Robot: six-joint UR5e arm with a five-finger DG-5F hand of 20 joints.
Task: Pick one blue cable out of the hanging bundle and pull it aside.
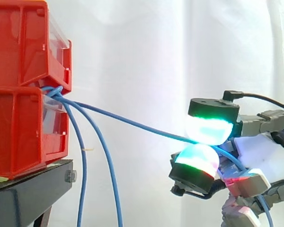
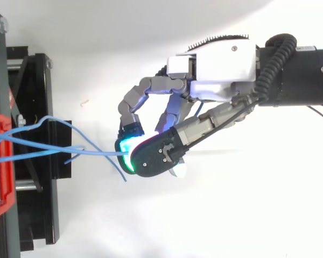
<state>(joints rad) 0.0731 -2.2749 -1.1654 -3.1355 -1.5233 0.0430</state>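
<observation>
I see the hand [image 1: 262, 151] pinching one thin blue cable [image 1: 132, 124] between its glowing pads [image 1: 208, 130], the cable stretching from the hand up to the stacked red plastic bins [image 1: 23, 94], where the other blue cables [image 1: 109, 175] hang down.

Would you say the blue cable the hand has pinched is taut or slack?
Nearly taut: the pinched cable runs almost straight from the red bins to the hand.
</observation>
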